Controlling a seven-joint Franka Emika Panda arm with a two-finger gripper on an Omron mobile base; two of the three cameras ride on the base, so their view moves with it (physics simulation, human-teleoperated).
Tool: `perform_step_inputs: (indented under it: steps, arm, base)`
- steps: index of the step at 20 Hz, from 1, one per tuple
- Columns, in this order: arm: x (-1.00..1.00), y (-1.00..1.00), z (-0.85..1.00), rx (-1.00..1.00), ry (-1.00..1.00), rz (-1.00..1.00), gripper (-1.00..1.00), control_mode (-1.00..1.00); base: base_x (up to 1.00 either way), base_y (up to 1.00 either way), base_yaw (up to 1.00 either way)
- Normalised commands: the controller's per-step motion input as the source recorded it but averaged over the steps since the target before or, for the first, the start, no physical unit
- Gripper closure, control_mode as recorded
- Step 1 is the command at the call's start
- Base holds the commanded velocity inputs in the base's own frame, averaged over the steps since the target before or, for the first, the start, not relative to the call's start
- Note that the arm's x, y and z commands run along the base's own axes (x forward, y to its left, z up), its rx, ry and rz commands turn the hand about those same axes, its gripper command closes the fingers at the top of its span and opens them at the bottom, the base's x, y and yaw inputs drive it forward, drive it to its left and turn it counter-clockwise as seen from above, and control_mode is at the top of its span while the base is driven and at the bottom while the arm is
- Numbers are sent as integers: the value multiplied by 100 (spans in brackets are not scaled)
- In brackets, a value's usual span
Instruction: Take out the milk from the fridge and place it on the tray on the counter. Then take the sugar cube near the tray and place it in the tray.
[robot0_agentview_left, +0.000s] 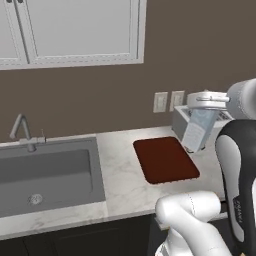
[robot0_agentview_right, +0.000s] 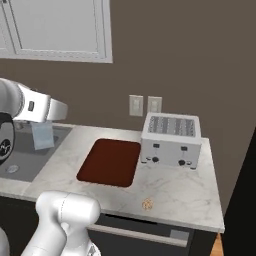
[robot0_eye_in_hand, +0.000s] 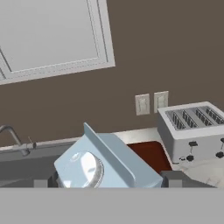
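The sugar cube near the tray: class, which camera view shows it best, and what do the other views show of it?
The right base view: the sugar cube lies unobstructed on the counter, in front of the tray and toaster. The left base view and hand view give no clear sight of it.

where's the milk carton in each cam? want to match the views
Left base view: milk at right, held in the gripper above the counter, in front of the toaster.
Right base view: milk at far left, under the white hand, over the sink edge.
Hand view: milk at bottom centre, close up, gabled top toward the camera.
Shared landmark: the tray, beside the toaster.
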Motion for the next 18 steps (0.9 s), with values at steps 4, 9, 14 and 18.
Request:
perform_step_inputs:
  steps: [4,9,14,18]
  arm:
    - [0,0,0,0,0,0,100,100]
    - [49,0,-29,0,0,0,100,-100]
    - [89,0,-74,-1,2,0,100,-100]
    - [77,1,-68,-10,0,0,100,-100]
  base:
    - [39,-5,-8]
    - [20,-1,0]
    - [0,0,0]
    - [0,0,0]
